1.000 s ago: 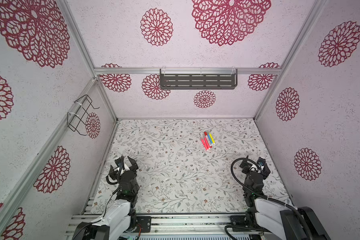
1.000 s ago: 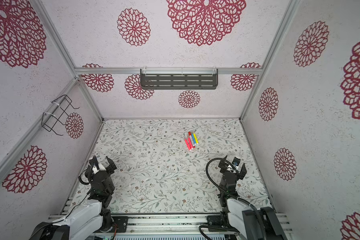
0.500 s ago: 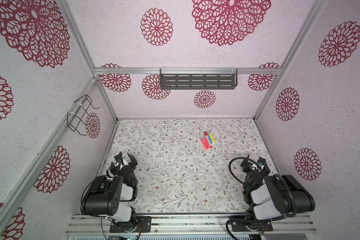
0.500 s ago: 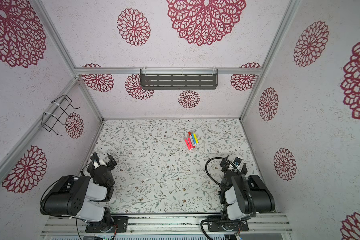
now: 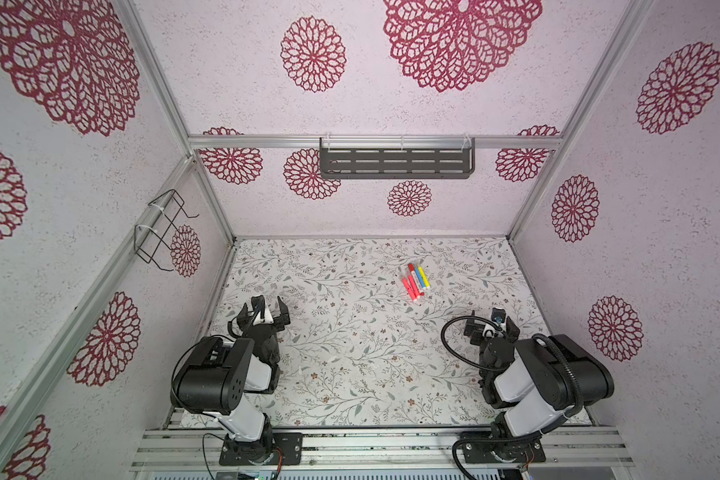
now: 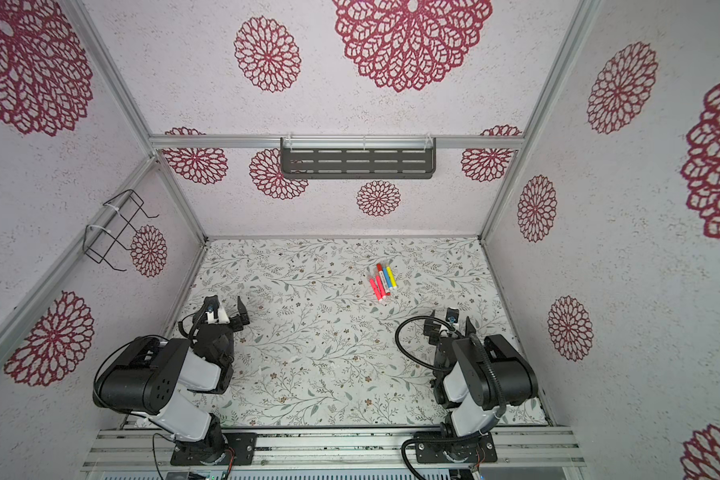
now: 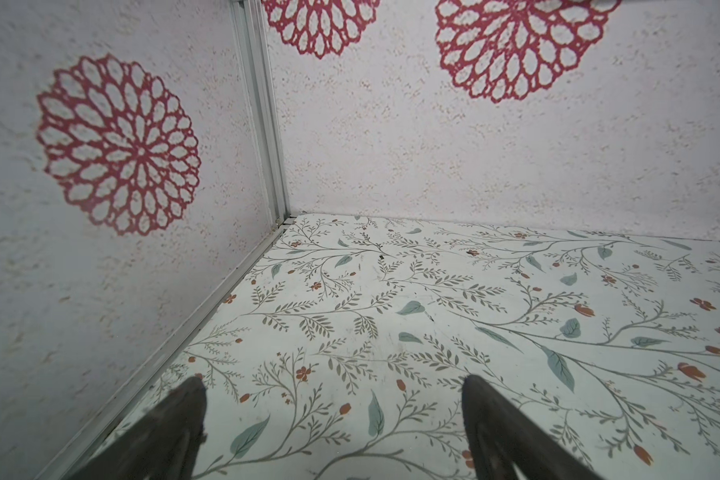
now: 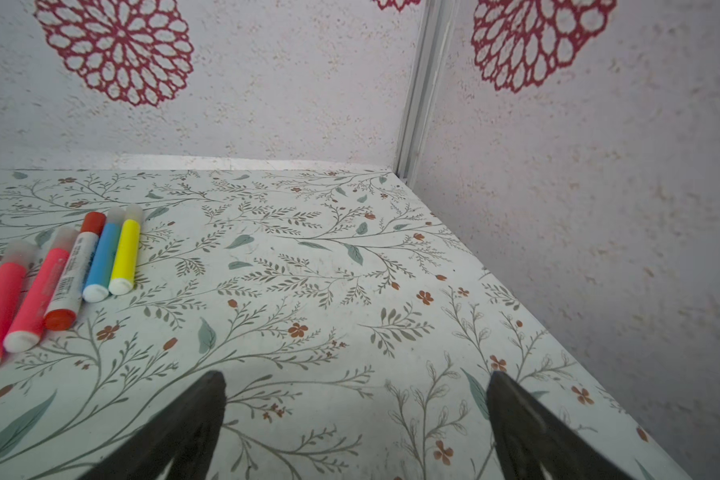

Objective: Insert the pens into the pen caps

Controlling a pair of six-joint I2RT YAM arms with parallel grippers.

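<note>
Several pens lie side by side on the floral table, right of centre towards the back. The right wrist view shows two pinkish-red pens, a white pen, a blue pen and a yellow pen. The white pen's far end carries a red pen cap. The others end in clear pen caps. My left gripper is open over bare table near the left wall. My right gripper is open and empty, nearer than the pens and to their right.
A grey slotted shelf hangs on the back wall and a black wire rack on the left wall. Walls close the table on three sides. A few small pale specks lie near the front middle; I cannot tell what they are.
Both arms have moved their grippers forward and slightly down, their elbows now lifted high. Both grippers stay open. The pens have not moved.
</note>
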